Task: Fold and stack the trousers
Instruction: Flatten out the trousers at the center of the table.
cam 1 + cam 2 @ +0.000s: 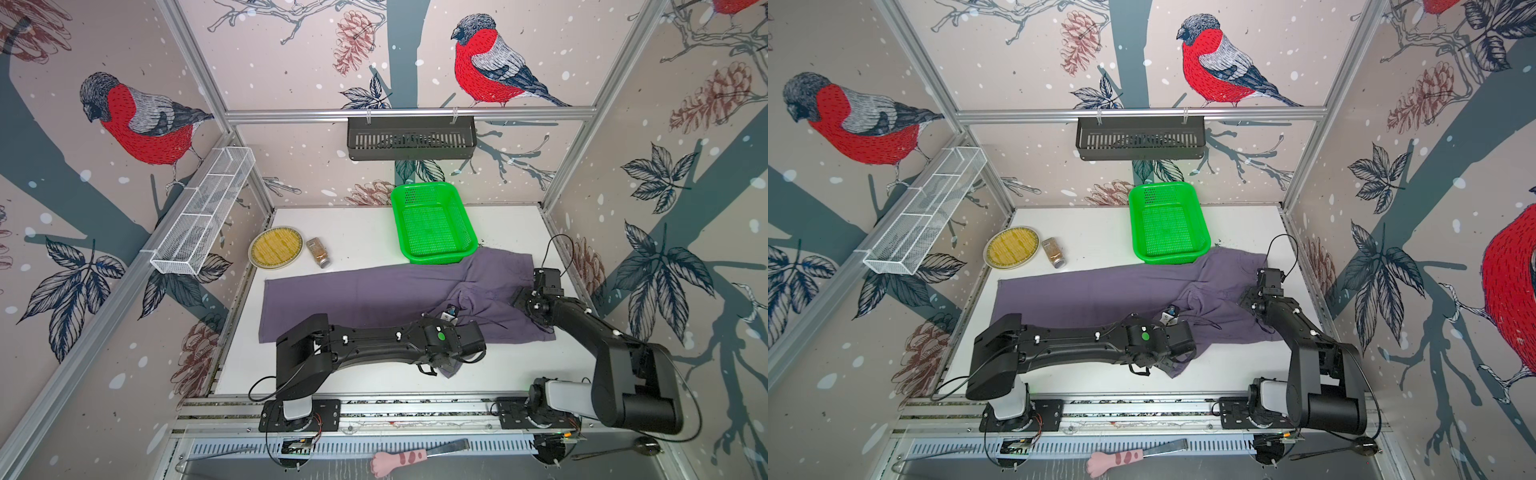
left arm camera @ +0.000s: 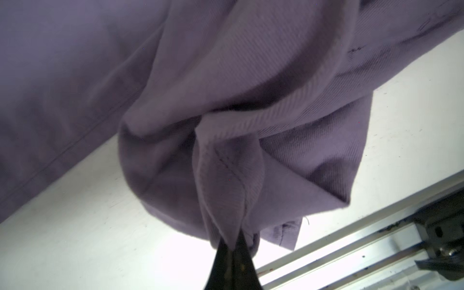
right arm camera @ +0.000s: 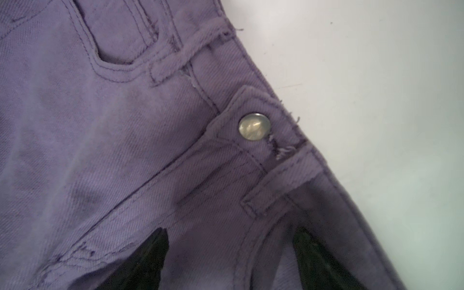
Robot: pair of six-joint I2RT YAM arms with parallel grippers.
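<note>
The dusty purple-grey trousers (image 1: 374, 291) lie across the white table in both top views (image 1: 1100, 291), one leg stretched to the left and the waist at the right. The other leg is bunched toward the front. In the left wrist view my left gripper (image 2: 232, 244) is shut on a pinched fold of that leg's cloth (image 2: 226, 180); from above its wrist hides the jaws. My right gripper (image 1: 523, 297) hovers over the waist. In the right wrist view the right gripper (image 3: 231, 251) is open, its fingers (image 3: 150, 256) apart over the cloth below the metal button (image 3: 254, 126).
A green basket (image 1: 432, 224) stands at the back, touching the trousers' upper edge. A yellow plate (image 1: 275, 247) and a spice jar (image 1: 319, 252) sit back left. A white wire shelf (image 1: 203, 212) and a black rack (image 1: 411, 139) hang on the walls. The front rail (image 2: 351, 251) runs close to the left gripper.
</note>
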